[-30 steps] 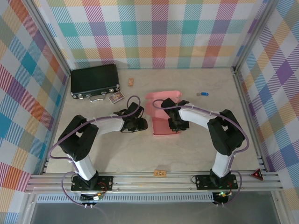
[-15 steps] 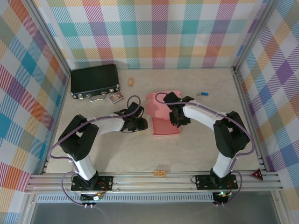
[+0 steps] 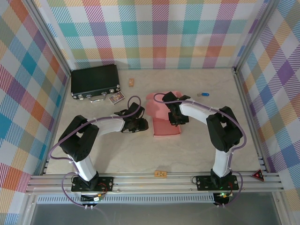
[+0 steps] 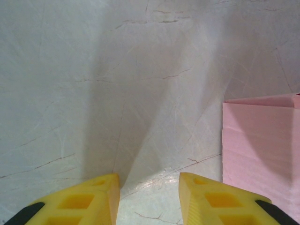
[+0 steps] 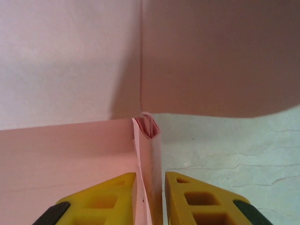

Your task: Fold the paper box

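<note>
The salmon-pink paper box (image 3: pixel 164 127) lies mid-table, with a rear flap (image 3: pixel 157 101) raised behind it. My right gripper (image 3: pixel 177 119) is at the box's right side. In the right wrist view, the right gripper (image 5: pixel 150 187) is shut on the box's doubled, upright side wall (image 5: pixel 151 154), with the box floor (image 5: pixel 65 150) to the left. My left gripper (image 3: pixel 141 124) rests just left of the box. In the left wrist view, the left gripper (image 4: pixel 149 187) is open over bare tabletop, and the box's edge (image 4: pixel 260 140) is off to the right.
A black case (image 3: pixel 95 80) with latches sits at the back left, with a small card pack (image 3: pixel 116 98) in front of it. A wooden block (image 3: pixel 132 82) lies behind, and a blue item (image 3: pixel 204 94) is at the right. An orange piece (image 3: pixel 161 174) lies near the front rail.
My right gripper has moved back along the box's right side, and its jaws have narrowed onto the side wall. The left arm has not moved.
</note>
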Robot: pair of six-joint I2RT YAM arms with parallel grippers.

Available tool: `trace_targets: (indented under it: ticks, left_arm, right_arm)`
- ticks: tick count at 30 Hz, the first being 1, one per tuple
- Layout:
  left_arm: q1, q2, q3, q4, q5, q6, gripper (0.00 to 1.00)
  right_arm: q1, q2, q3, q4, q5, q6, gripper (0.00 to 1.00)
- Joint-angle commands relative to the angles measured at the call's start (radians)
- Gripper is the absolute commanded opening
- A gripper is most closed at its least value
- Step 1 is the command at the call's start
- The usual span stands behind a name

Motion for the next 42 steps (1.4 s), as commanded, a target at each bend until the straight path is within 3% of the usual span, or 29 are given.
trace_targets:
  ticks: [1,12,34,42]
  left_arm:
    - [-0.009,0.018,0.002,0.023,0.030,-0.003,0.38]
    - [-0.008,0.027,-0.004,0.034,0.033,-0.006,0.38]
    - [-0.008,0.030,-0.010,0.045,0.039,-0.010,0.38]
    - [-0.008,0.007,-0.007,0.032,0.031,-0.009,0.38]
  right_arm:
    - [0.001,0.018,0.030,-0.007,0.005,-0.014,0.20]
    - [0.002,0.051,0.034,-0.032,0.035,-0.024,0.14]
    - [0.032,0.133,0.031,-0.085,0.118,0.000,0.15]
    - [0.032,0.066,0.044,-0.082,0.083,0.016,0.20]
